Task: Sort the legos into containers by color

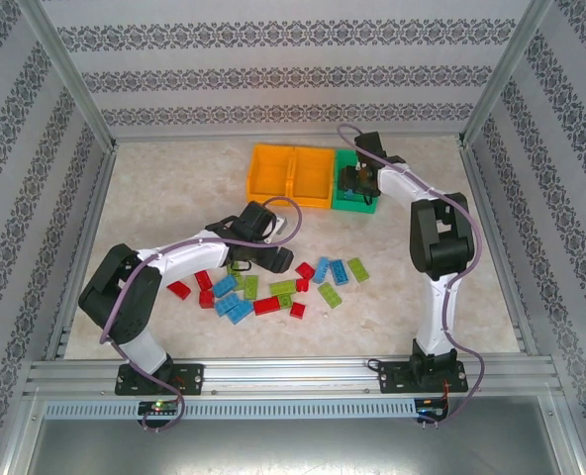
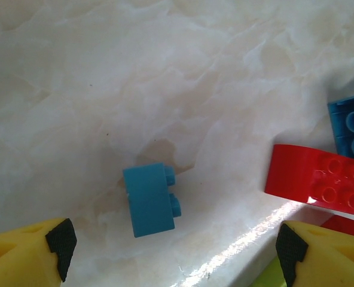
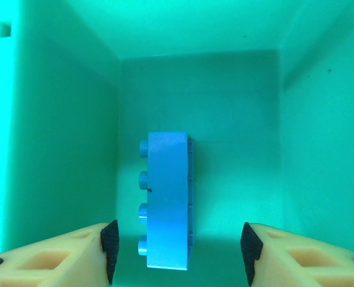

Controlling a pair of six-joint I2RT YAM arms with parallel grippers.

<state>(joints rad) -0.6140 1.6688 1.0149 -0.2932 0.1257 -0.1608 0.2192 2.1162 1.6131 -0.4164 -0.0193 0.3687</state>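
Pale marbled tabletop [image 1: 164, 198], patterned walls around; left gripper [image 2: 174, 242] hangs low over the scattered legos [image 1: 273, 287], fingers wide apart and empty, a small blue brick [image 2: 150, 200] on its side on the table between them, a red brick [image 2: 317, 179] to its right. Further right at the back, two orange bins [image 1: 273, 173] join a green bin [image 1: 357, 205]. Right gripper [image 3: 179, 246] sits over the green bin, fingers parted, clear of a long blue brick [image 3: 168, 203] lying on its side inside.
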